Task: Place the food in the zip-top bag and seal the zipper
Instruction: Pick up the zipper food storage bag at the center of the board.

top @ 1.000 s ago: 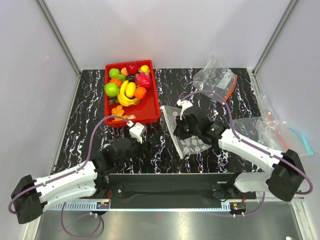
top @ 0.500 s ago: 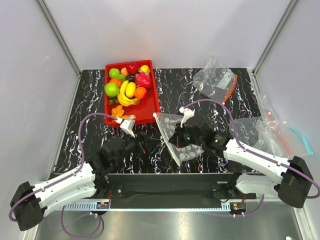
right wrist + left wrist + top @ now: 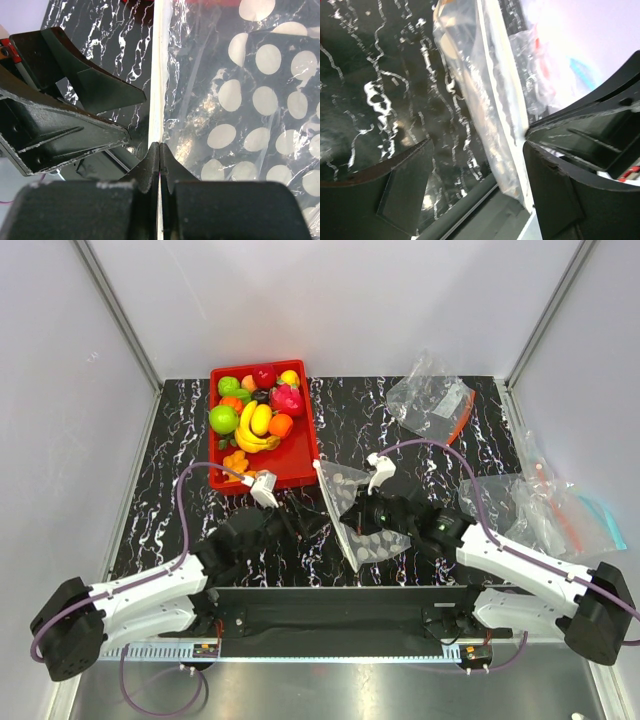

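The clear dotted zip-top bag (image 3: 358,523) hangs on edge in my right gripper (image 3: 352,520), mouth edge to the left. In the right wrist view my right gripper (image 3: 159,148) is shut on the whitish zipper strip (image 3: 159,70). My left gripper (image 3: 316,527) is open just left of the bag. In the left wrist view (image 3: 477,172) the bag's edge (image 3: 492,100) runs beyond the open jaws, close to the right finger (image 3: 555,192). The food lies in the red tray (image 3: 300,468): banana bunch (image 3: 252,438), green apple (image 3: 223,419), orange (image 3: 281,425), yellow oval fruit (image 3: 261,418).
A pink dragon fruit (image 3: 288,400) and a dark red apple (image 3: 264,376) share the tray. A clear bag with an orange-red zipper (image 3: 432,400) lies at the back right. Plain clear bags (image 3: 545,505) lie at the right edge. Walls close in both sides.
My right gripper has carried the dotted bag left and nearer, turning it on edge. My left gripper has moved right until its open jaws are just left of the bag's edge.
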Robot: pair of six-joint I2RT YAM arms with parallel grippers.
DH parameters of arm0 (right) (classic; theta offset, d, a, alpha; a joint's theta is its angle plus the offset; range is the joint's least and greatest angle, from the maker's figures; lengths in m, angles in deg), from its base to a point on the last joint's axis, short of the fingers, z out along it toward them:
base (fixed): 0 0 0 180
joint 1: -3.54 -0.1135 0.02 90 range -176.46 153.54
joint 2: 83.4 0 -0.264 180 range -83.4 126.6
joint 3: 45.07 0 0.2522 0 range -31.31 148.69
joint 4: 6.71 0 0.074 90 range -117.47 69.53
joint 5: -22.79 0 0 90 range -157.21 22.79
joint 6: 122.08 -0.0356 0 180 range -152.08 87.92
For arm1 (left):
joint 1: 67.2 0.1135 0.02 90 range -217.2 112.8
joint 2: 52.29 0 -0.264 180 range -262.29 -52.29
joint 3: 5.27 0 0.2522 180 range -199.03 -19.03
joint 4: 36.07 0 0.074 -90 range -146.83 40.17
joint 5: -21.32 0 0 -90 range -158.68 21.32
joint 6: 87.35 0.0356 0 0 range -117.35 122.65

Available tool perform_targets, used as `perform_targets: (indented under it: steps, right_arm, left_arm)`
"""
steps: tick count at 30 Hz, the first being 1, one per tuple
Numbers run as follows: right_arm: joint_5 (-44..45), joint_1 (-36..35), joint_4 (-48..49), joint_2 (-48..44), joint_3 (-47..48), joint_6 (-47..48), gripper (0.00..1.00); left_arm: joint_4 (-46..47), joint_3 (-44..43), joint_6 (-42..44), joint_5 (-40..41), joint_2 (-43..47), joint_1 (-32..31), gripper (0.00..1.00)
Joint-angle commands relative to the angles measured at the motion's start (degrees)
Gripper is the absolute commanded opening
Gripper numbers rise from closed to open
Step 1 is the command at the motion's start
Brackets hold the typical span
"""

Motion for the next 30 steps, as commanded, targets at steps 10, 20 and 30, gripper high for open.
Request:
perform_targets:
  steps: [10,20,30]
  right_arm:
    - [0.6,-0.6,2.7,-2.4,-0.4,-1.1,0.00]
    - [-0.8,-0.5,2.3,-3.4,0.1,-0.8,0.00]
    - [-0.7,-0.6,1.3,-3.3,0.0,-0.3,0.00]
  left_arm:
    - [3.2,-3.3,1.5,3.0,1.3,0.2,0.69]
    - [2.3,-6.5,1.3,3.1,-3.1,1.0,0.56]
    - [4.6,-8.0,0.8,0.2,-7.1,1.9,0.50]
